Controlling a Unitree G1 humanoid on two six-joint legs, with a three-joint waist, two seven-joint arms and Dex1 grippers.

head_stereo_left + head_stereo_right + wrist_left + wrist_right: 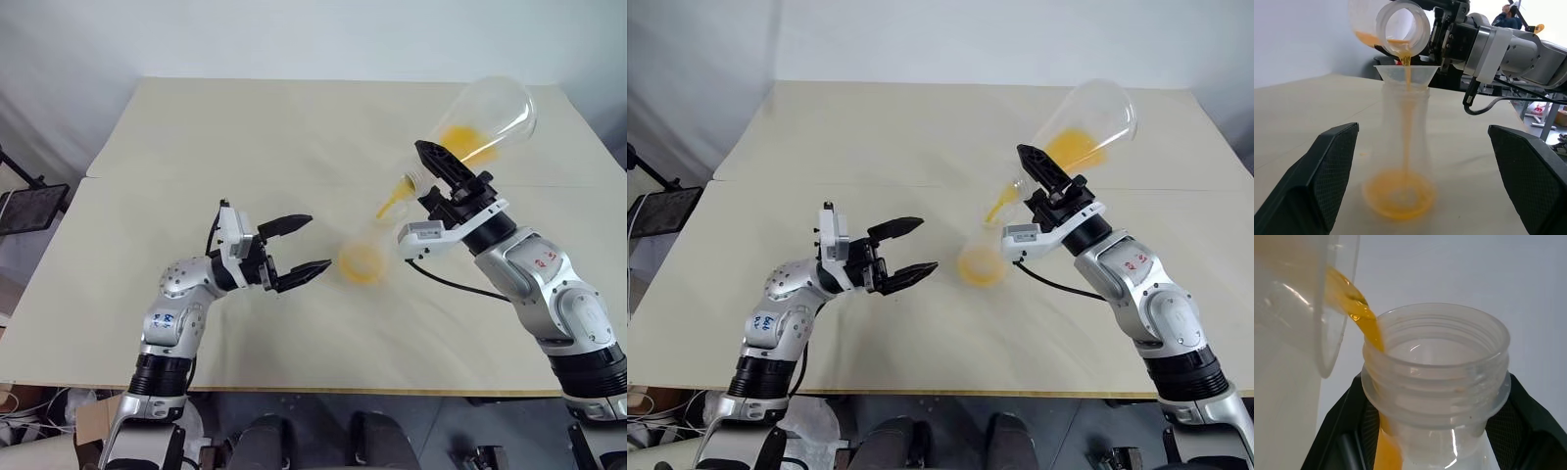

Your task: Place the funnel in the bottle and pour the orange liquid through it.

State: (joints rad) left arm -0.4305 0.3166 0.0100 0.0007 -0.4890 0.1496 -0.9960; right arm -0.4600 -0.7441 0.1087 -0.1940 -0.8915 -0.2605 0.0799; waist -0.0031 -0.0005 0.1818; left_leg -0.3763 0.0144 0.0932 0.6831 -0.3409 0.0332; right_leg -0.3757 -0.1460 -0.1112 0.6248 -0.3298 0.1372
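Left wrist view: right claw (pixel 443 174) grips flask (pixel 483 119) neck, left claw (pixel 298 249) wide

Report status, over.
Left tool open, beside bottle. Right tool shut on flask, pouring liquid through funnel. Nothing obstructing.

A robotics lab or test room, by the look of it. A wide pale table (pixel 245 137) with bare top stands against plain white walls (pixel 294 39), set up as a staged work surface rather than a lived-in space. Loose cables (pixel 29 406) and a cardboard box (pixel 93 416) lie on the floor at the near left. In the left wrist view, metal frames (pixel 1547 105) and a seated person (pixel 1508 14) show beyond the table.
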